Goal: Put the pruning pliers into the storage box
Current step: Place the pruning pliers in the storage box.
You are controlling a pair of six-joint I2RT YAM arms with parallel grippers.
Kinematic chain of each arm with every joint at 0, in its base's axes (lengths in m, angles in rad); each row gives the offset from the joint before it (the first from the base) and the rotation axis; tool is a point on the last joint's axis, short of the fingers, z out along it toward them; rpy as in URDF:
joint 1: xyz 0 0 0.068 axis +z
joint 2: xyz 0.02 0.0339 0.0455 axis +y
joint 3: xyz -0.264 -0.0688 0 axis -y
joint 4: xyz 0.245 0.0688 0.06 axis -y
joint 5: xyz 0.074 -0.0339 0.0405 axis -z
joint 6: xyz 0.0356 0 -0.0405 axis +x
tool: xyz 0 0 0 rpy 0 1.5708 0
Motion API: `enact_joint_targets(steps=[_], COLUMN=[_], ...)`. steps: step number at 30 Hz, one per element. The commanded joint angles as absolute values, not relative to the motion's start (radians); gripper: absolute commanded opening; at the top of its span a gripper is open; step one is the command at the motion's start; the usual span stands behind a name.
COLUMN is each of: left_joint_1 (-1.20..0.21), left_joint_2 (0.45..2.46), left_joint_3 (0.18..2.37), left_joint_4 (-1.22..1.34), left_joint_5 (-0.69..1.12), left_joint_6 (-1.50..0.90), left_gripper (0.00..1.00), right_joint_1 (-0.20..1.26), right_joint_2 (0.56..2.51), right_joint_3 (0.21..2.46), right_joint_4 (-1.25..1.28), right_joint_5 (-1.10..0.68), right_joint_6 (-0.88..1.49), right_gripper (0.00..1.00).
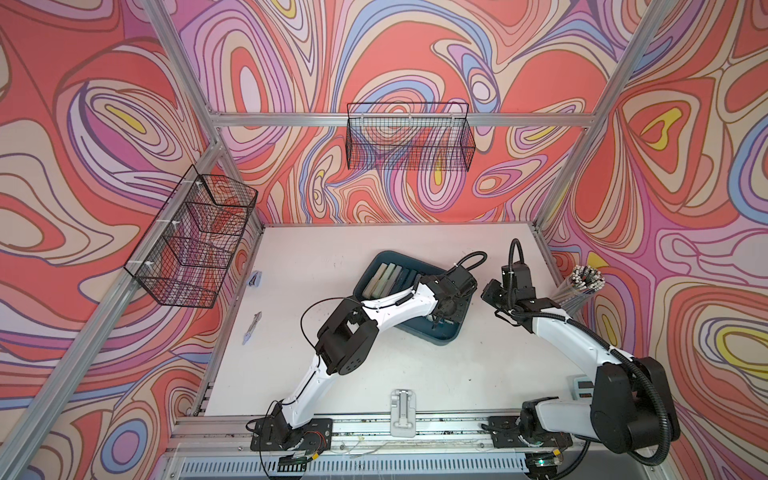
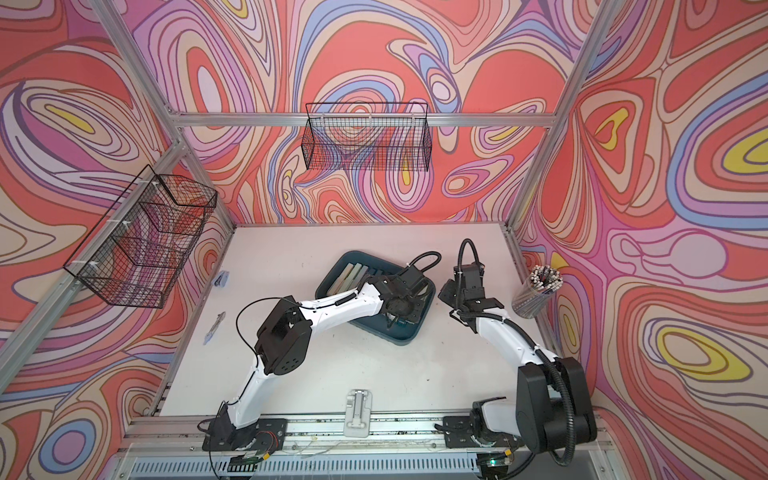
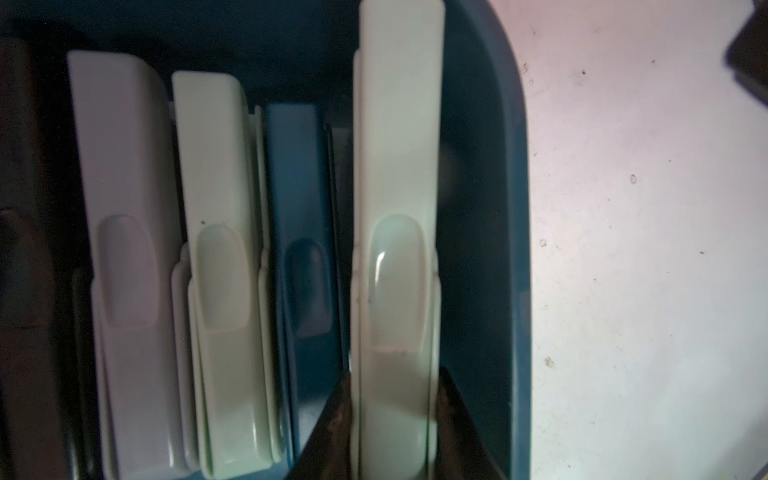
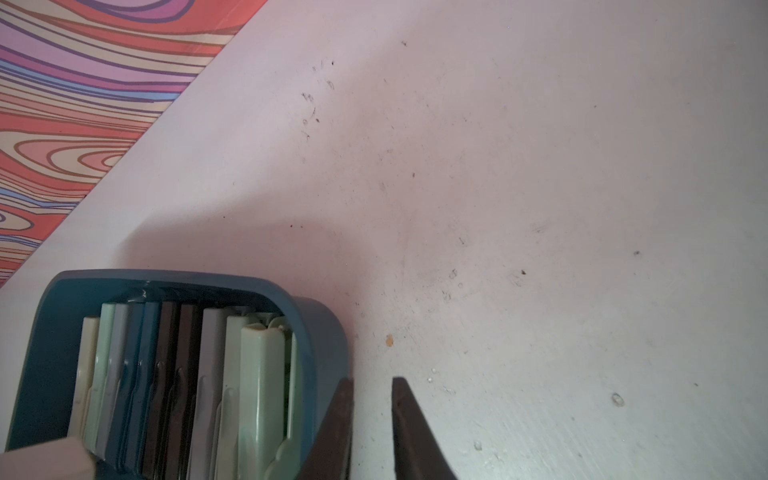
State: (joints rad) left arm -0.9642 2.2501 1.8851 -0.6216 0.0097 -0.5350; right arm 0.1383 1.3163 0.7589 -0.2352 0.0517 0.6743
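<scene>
- Two grippers are seen at the storage box [image 1: 442,334], which is set on the white table [image 1: 332,374].
- Pruning pliers [image 4: 166,374] are packed side by side inside the storage box: cream, pale green, grey, teal and black.
- In both top views only one end of that row is seen; the other end is hidden under the left arm [image 1: 395,307].
- The left gripper [image 3: 394,372] is positioned inside the storage box. A cream plier [image 3: 399,166] is pinched between its fingers [image 3: 332,436], one on each long side.
- The cream plier is placed inside the storage box, between a teal plier [image 3: 307,270] and the box wall. Contact with the box floor cannot be told.
- The right gripper [image 4: 372,382] is held outside the storage box, just beside its outer wall and over bare table. Its fingers are parted by a narrow gap, with nothing between them.
- A thin grey tool [image 1: 252,328] and a small blue gadget [image 1: 254,279] are laid on the table well apart from the storage box.
- Black wire baskets [image 1: 409,137] are hung on the walls, well above the storage box.
</scene>
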Motion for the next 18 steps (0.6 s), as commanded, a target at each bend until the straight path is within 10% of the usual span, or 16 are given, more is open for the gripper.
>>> enact_joint_targets(steps=[1,18], left_joint_1=[-0.976,-0.977], left_joint_2=[2.285,2.316], left_joint_3=[1.924,1.963], left_joint_4=[-0.637,-0.657], left_joint_5=[0.003,-0.021], left_joint_6=[-0.531,-0.513], left_gripper=[0.23,0.38], right_joint_1=[0.129,0.122], right_joint_2=[1.292,1.285], right_joint_3=[0.743,0.732], right_joint_4=[-0.224,-0.221], right_joint_5=[0.049,0.044], right_joint_6=[0.678,0.676], right_gripper=[0.19,0.19])
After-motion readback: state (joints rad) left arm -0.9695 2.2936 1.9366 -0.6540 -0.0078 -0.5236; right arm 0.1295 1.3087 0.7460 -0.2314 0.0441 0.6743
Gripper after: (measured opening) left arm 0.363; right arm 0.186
